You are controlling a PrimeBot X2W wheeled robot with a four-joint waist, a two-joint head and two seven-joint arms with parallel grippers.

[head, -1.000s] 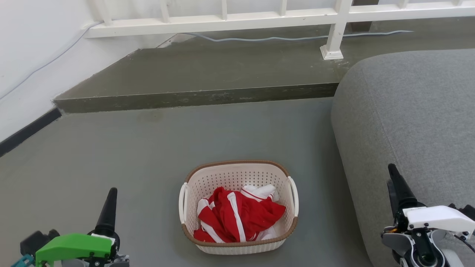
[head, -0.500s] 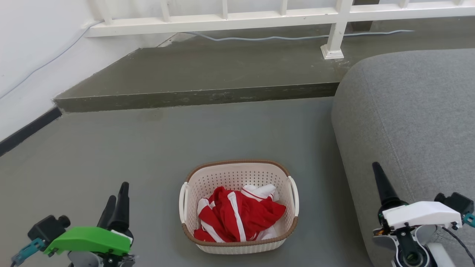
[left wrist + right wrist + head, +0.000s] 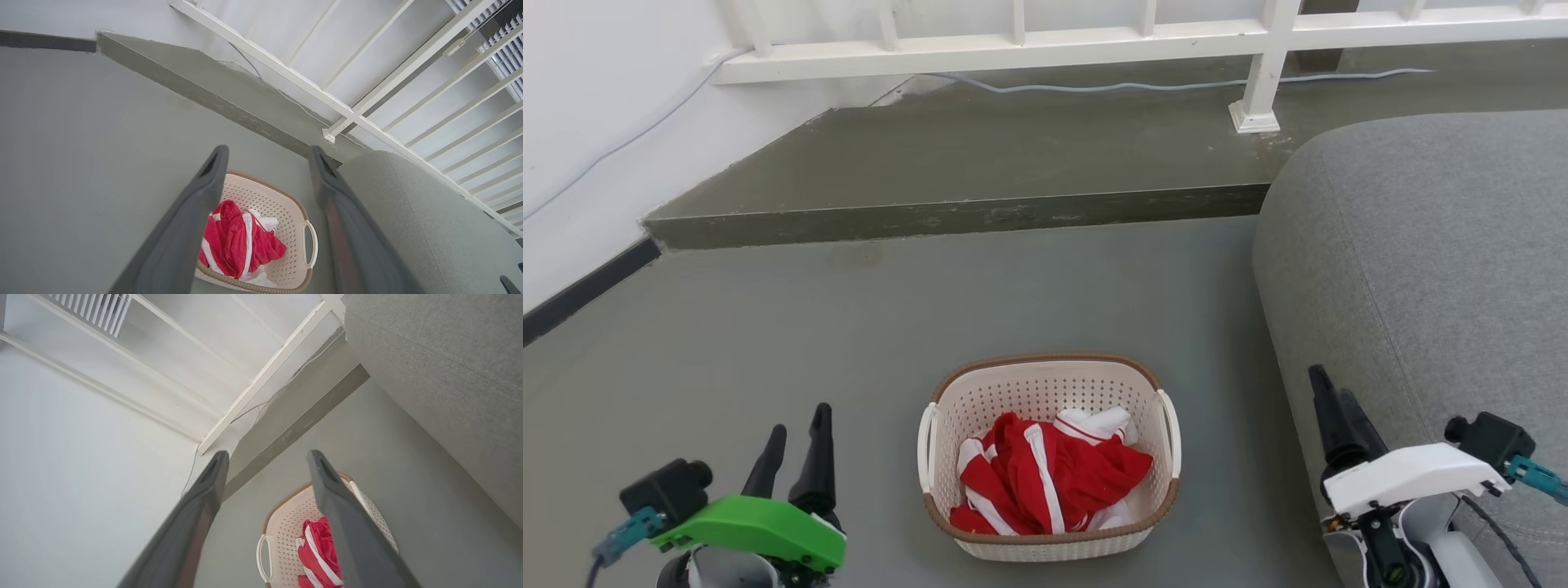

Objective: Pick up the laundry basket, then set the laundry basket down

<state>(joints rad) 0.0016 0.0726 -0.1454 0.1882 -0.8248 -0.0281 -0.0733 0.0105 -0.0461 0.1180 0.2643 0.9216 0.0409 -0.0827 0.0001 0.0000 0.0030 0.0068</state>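
Cream-white plastic w/ a brown woven-look rim: that is the laundry basket (image 3: 1037, 390). It stands on the grey floor (image 3: 849, 327) at the lower centre of the head view, just beside the grey sofa (image 3: 1421, 245) at the right of the frame. A red-and-white garment (image 3: 1045, 474) lies crumpled inside. I judge the load is soft and light, so it should not shift much.

Both arms are high, one at each side of the basket and well apart from it. The left gripper (image 3: 800, 423), at the lower left of the frame, has its two fingers spread. The left wrist view confirms a wide gap, w/ the basket (image 3: 282, 204) seen between the fingers. The right gripper (image 3: 1331, 390), at the lower right in front of the sofa, looks nearly closed from the head. But the right wrist view shows its fingers clearly apart, so it is wide too. Neither one holds anything.

Why this placing? The white handles (image 3: 925, 445) sit on the two short sides, at left and right of the frame, i.e. one handle for each arm. I think the approach step is in hand; the pick-up is not yet begun.

Pls mind the right side. The gap between basket and sofa is narrow, so that arm has less room to reach its handle. Bring both grippers in evenly, otherwise the basket probably tilts when you lift it.
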